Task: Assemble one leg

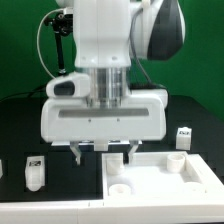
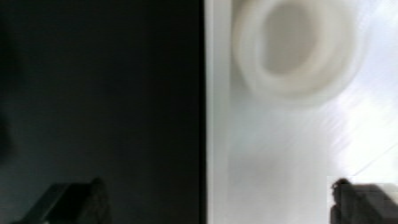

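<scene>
My gripper (image 1: 105, 152) is open and empty, its dark fingers spread wide. It hovers low over the near-left edge of a white square tabletop (image 1: 155, 175), which lies flat with round screw holes near its corners (image 1: 118, 187). In the wrist view the gripper (image 2: 217, 205) straddles the tabletop's edge (image 2: 294, 140): one fingertip (image 2: 71, 205) is over the black table, the other (image 2: 365, 200) over the white surface, beyond a round hole (image 2: 285, 50). A white leg (image 1: 35, 172) stands at the exterior view's left, apart from the gripper. Another leg (image 1: 182, 137) stands at the right.
A further white part (image 1: 2, 170) shows at the exterior view's far left edge. The black table (image 1: 60, 200) lies under everything, with a green wall behind. The arm's large white body hides the middle of the table behind the gripper.
</scene>
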Controlling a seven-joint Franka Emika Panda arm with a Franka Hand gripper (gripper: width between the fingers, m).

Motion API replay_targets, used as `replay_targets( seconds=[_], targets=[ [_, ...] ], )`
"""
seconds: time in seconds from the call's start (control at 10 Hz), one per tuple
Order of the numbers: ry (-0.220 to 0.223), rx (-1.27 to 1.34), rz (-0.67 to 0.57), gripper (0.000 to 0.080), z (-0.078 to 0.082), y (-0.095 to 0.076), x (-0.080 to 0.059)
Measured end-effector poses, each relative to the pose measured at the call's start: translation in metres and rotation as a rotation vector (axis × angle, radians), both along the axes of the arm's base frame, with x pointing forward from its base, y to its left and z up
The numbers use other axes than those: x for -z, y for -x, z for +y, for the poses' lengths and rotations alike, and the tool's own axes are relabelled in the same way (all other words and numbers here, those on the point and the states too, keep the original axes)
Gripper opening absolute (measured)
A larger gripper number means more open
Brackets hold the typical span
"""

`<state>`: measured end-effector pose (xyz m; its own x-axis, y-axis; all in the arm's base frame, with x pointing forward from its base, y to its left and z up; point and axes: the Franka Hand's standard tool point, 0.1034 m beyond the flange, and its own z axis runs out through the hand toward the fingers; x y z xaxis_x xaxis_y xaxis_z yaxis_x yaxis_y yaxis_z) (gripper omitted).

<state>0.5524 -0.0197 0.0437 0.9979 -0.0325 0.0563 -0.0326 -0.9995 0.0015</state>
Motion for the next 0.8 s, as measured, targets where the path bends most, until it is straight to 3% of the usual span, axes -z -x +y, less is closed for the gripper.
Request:
replay_targets(
  seconds=[0.1, 0.3, 0.6, 0.7, 0.8],
  targets=[
    [-0.008, 0.019, 0.009, 0.0644, 0.003, 0.015, -0.006],
    [-0.015, 0.049, 0.003, 0.0648, 0.006, 0.012, -0.013],
    [-0.013, 0.047, 0.005, 0.0649, 0.006, 0.013, -0.011],
    [-0.016, 0.047, 0.014, 0.0649, 0.006, 0.016, -0.011],
    [-0.030, 0.051, 0.062, 0.0649, 0.008, 0.029, -0.012]
  ],
)
